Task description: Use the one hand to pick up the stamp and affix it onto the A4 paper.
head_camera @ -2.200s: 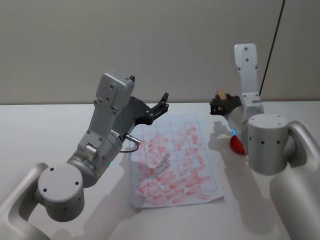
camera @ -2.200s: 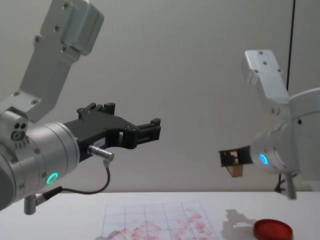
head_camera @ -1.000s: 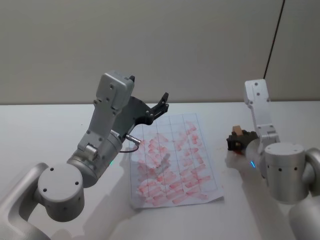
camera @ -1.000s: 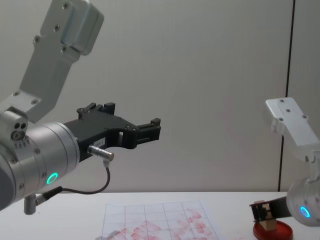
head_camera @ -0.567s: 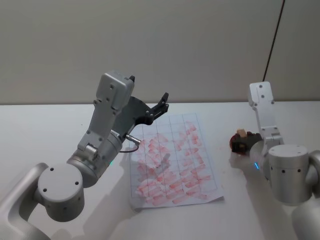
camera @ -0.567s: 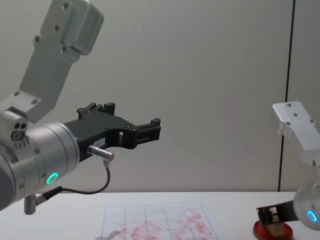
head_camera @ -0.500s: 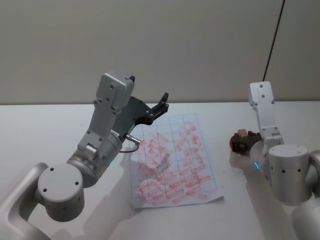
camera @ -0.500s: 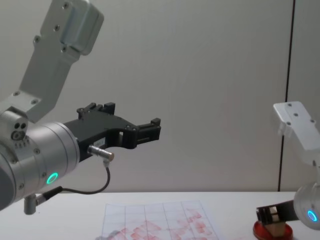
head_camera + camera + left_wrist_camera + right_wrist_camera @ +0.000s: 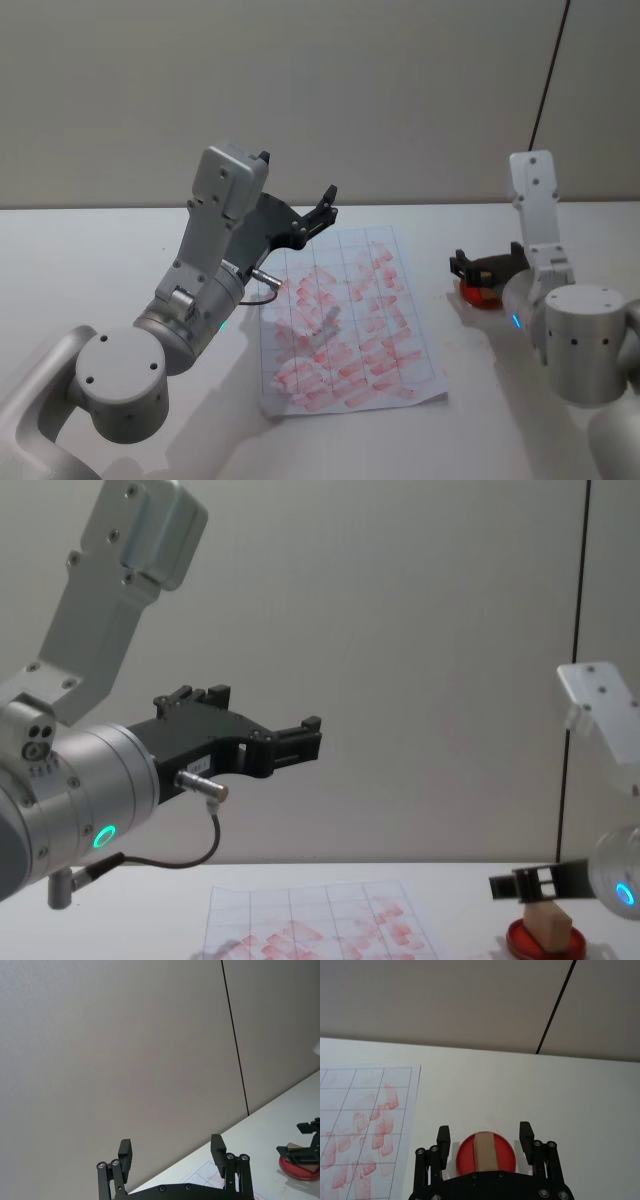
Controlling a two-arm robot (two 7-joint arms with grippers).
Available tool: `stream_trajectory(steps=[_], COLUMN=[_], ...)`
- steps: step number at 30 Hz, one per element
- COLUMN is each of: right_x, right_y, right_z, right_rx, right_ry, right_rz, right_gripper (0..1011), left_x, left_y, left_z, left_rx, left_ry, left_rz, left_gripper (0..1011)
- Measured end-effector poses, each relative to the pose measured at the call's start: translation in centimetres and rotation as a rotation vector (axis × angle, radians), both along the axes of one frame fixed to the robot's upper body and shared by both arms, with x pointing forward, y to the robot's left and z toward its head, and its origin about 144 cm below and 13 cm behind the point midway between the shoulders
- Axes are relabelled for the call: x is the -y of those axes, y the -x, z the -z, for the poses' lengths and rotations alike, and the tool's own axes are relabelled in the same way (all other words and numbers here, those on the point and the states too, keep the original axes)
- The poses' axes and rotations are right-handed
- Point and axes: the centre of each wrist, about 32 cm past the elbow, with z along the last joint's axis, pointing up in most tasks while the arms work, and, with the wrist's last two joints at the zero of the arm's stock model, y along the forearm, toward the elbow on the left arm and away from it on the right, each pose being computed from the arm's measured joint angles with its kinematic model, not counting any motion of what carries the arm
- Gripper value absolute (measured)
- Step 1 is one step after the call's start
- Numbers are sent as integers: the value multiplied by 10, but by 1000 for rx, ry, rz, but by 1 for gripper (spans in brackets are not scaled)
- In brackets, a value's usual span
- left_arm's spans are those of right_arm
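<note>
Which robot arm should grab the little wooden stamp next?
The right one, most likely. Its open gripper hovers just above the stamp, which sits on the red ink pad. The left gripper is raised high, far across the paper.

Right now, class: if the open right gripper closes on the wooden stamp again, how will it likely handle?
The stamp looks like a solid wooden block, so probably stiff and light. It stands on the ink pad in the chest view, so a nudge may tip it. The right gripper has its jaws on either side of it.
</note>
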Motion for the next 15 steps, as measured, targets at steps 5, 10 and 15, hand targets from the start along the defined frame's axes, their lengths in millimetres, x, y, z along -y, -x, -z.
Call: stream_trajectory(steps=[5,10,15], right_x=[3,7,13], right_y=[3,7,11], right_z=[-4,-6,-8], right_rx=[58,116,180], right_ry=[-12,-18,-21], right_rz=[-3,-8,-14], right_gripper=[929,1001,1001], left_x=[0,0,0], left_y=[0,0,0], left_z=[0,0,0], left_rx=[0,0,0], left_ry=[0,0,0], left_rz=[0,0,0], left_gripper=[1001,1001,1001])
